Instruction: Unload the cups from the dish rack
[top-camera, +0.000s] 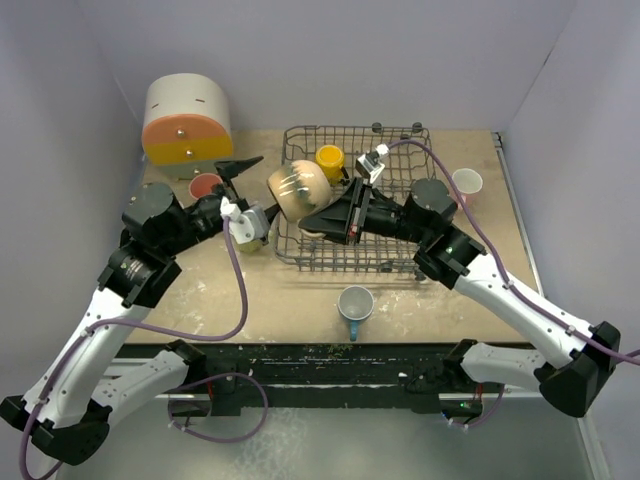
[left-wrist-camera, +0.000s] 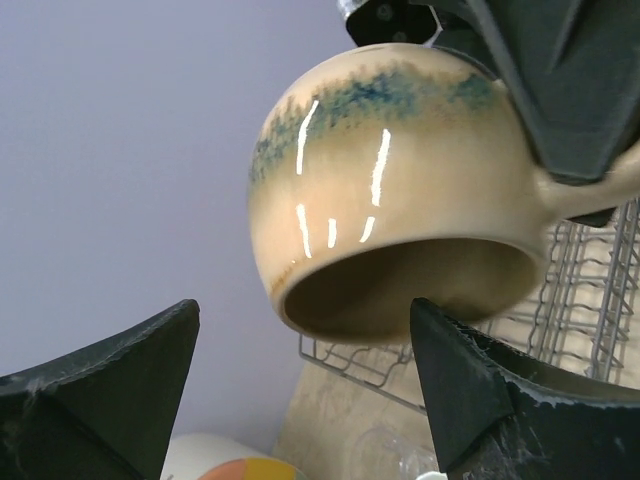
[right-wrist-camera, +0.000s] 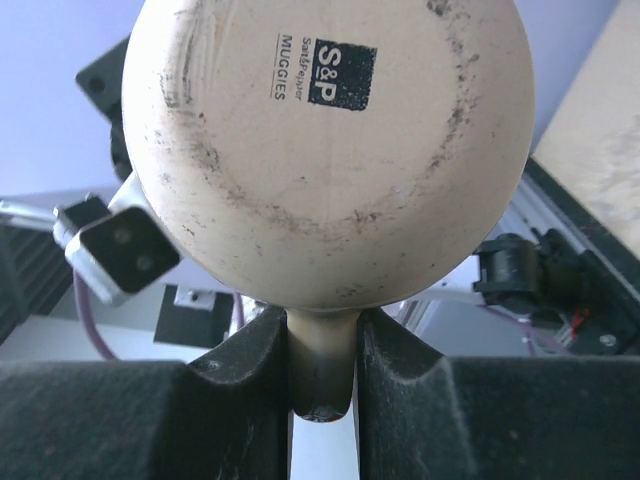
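A tan mug (top-camera: 297, 190) with blue streaks near its base hangs in the air at the left end of the dish rack (top-camera: 400, 133). My right gripper (top-camera: 322, 212) is shut on its handle. The right wrist view shows the mug's stamped bottom (right-wrist-camera: 330, 150) and the handle squeezed between the fingers of that gripper (right-wrist-camera: 322, 350). My left gripper (top-camera: 245, 178) stands open just left of the mug. In its wrist view the mug (left-wrist-camera: 400, 200) hovers, mouth down, just beyond the wide-spread fingers (left-wrist-camera: 110, 400), untouched. A yellow cup (top-camera: 330, 160) sits in the rack.
On the table stand a blue cup (top-camera: 355, 303) in front of the rack, a pink cup (top-camera: 466, 182) to its right and a salmon cup (top-camera: 206, 185) by the left arm. The white, orange and yellow drawer box (top-camera: 185, 120) is at the back left.
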